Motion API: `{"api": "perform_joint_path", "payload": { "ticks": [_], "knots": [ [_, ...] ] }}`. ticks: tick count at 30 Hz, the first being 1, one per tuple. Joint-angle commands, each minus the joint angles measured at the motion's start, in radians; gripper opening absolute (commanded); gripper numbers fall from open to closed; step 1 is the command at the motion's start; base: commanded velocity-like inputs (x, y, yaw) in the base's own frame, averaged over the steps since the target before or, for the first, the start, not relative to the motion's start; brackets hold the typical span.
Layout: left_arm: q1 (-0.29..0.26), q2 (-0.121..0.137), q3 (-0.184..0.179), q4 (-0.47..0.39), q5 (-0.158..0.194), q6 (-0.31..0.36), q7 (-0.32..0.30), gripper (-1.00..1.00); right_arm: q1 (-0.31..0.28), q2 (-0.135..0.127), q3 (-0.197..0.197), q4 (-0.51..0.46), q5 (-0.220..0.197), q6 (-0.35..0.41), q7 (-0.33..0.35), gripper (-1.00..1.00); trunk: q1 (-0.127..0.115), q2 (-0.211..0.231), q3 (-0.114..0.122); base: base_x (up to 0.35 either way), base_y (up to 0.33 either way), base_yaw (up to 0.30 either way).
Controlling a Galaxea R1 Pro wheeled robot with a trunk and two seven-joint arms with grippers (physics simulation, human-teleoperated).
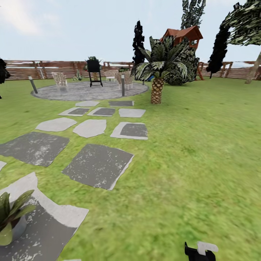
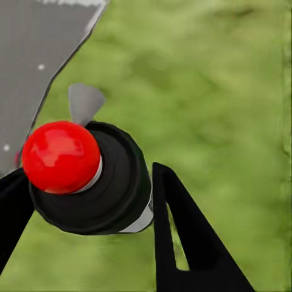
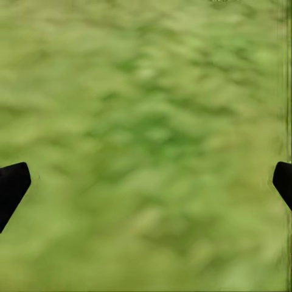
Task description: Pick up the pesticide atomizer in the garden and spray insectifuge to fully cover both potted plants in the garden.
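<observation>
Left tool pinched the pesticide atomizer over the lawn; right tool hung spread. With the carrying step seemingly underway, spraying the potted plant called for aiming the nozzle at it.

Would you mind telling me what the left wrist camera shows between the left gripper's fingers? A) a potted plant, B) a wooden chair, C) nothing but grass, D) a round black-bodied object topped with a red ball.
D: in the left wrist view the left gripper has its dark fingers on either side of a round black object with a red ball on top, over the lawn.
</observation>
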Motion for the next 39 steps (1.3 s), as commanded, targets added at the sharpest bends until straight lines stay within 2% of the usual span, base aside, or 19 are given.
{"api": "perform_joint_path", "payload": {
  "ticks": [1,39],
  "knots": [
    [0.000,0.000,-0.009,0.000,0.007,-0.003,0.004,-1.00,-0.001,0.000,-0.007,0.001,-0.002,-0.004,0.004,1.00,0.000,0.000,-0.001,0.286,-0.184,-0.300],
    [0.000,0.000,-0.008,0.000,0.012,-0.001,0.004,-1.00,0.002,0.002,-0.005,0.001,-0.002,-0.005,0.005,1.00,0.000,0.000,-0.001,0.300,-0.179,-0.298]
  ]
}}
